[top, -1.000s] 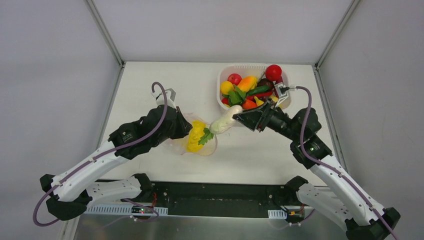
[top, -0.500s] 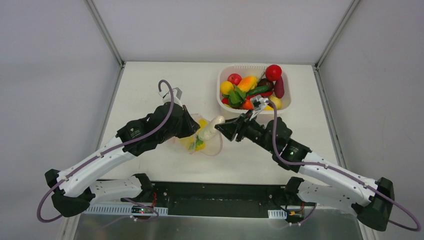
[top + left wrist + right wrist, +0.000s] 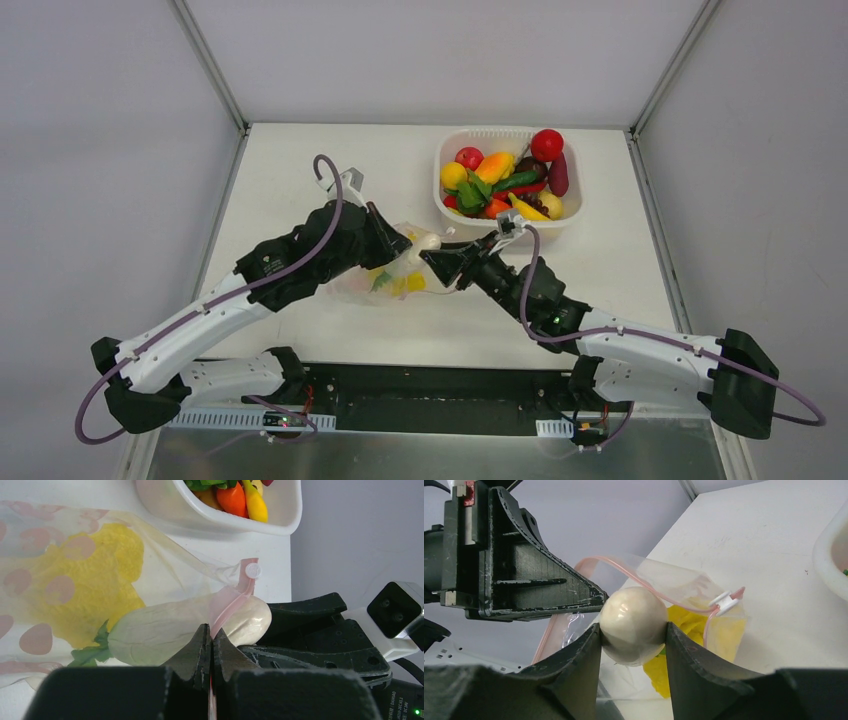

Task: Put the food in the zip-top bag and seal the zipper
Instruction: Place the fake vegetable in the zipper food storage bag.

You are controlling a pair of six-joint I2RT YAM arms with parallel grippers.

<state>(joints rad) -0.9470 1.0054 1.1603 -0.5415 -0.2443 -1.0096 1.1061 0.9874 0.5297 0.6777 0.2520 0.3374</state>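
Since every place below is reckoned from the white basket (image 3: 500, 131), find that first on your table (image 3: 300, 170).

1. Zip-top bag (image 3: 170, 570): hangs above the table from the left pincer to the near left of the basket, close by but not touching it. Its mouth is turned toward the basket and held agape.
2. Zipper (image 3: 589, 562): pink strip along that mouth, unsealed. Its white slider (image 3: 252, 571) sits on the side toward the basket.
3. Left pincer (image 3: 211, 635): closed tight on the zipper strip, lifting one lip of the mouth.
4. Right pincer (image 3: 633, 630): half closed around the rounded end of a white vegetable (image 3: 165, 630), gripping it firmly.
5. White vegetable: its green leafy end and most of its body lie under the bag's film. The rounded end sits at the mouth, on the basket side.
6. Yellow food (image 3: 105, 580): one piece, deep inside the bag, at the end away from the basket.
7. Other food (image 3: 500, 175): a heap of red, orange, yellow, green and dark pieces, all inside the basket.

Progress, as you may judge it: early. One piece is bagged and a second is entering but not yet released. You have the basket's heap left to carry over, and the zipper left to press shut.
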